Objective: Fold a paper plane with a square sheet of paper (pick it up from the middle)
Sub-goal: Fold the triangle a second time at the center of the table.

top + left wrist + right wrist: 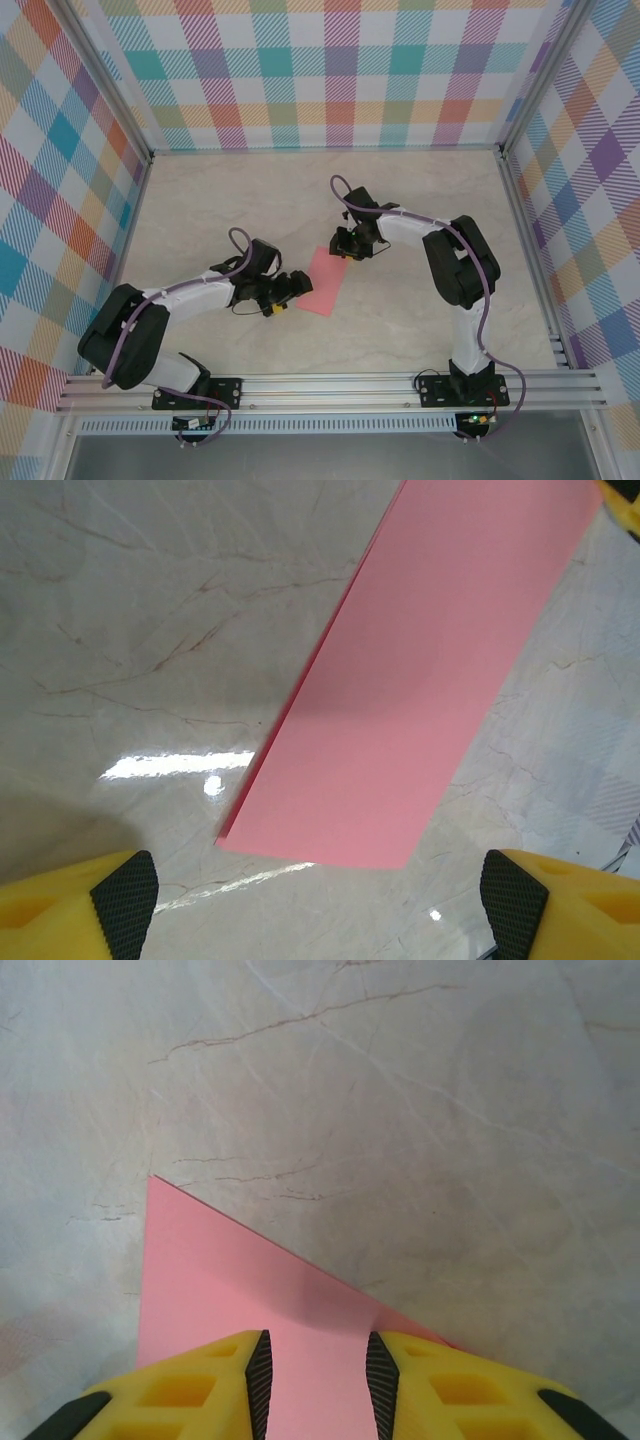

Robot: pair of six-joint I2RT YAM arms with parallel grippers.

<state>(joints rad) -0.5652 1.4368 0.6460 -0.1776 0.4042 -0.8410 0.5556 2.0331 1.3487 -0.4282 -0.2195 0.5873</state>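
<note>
From the top camera you see the square sheet of paper [322, 283] lying flat on the table [420, 200] between your two grippers. The left gripper [288, 292] sits just beside the sheet's near-left edge. The right gripper [346, 247] stands over its far end. In the left wrist view, your left gripper [320, 905] has its jaws spread wide, with one yellow finger and its black pad [125, 892] at each lower corner and nothing between them. The paper [420, 680] lies ahead of these jaws. Its near short edge is just in front of the gap and clear of both pads, and the strip runs away from you toward the upper right. Along its left edge you can make out two layers, one folded over the other. In the right wrist view, your right gripper [318, 1385] has its jaws only narrowly apart. The paper [220, 1280] passes under the gap and under both fingers [250, 1385]. It spreads ahead and to the left to a sharp corner, with one edge slanting back toward the right finger. The sheet looks flat in the gap, not pinched between the pads, and you cannot tell whether the tips press on it.
</note>
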